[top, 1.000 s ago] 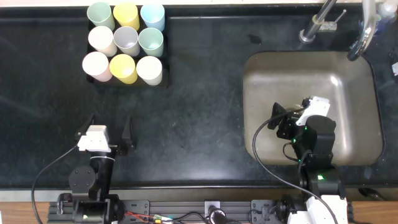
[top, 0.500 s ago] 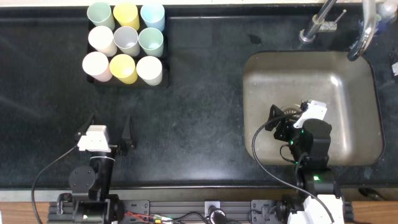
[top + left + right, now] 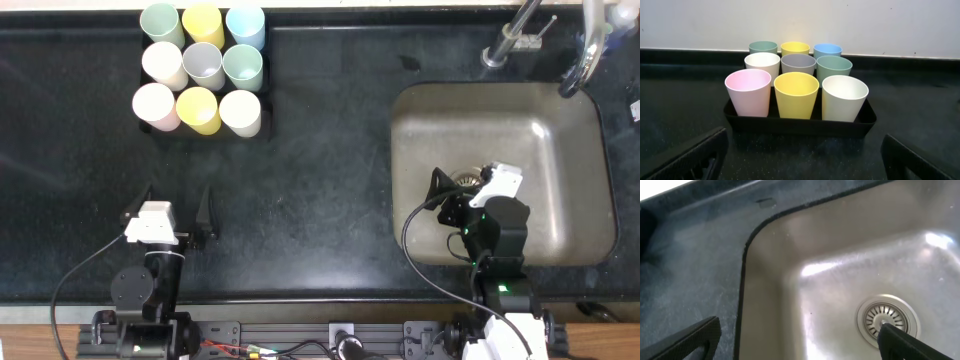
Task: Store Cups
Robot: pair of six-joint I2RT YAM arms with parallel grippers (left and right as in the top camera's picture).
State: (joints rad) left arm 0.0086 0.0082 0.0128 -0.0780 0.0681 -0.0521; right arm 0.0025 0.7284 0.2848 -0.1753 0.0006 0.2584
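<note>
all nine cups (image 3: 200, 70) sit upright in the tray (image 3: 800, 126) at the worktop's (image 3: 320, 180) far left. our left gripper (image 3: 175, 208) is nearer, spread wide and empty, pointed straight at them; right gripper (image 3: 801, 342) hangs wide and empty over the sink (image 3: 560, 130), well apart.

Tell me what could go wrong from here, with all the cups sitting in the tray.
The right gripper hangs open over the steel sink near its drain; if it were lowered into the sink, a sideways swing toward the counter could clip the sink's wall.
The open left gripper faces the black tray; driving forward could knock the pink cup or white cup in the front row.
</note>
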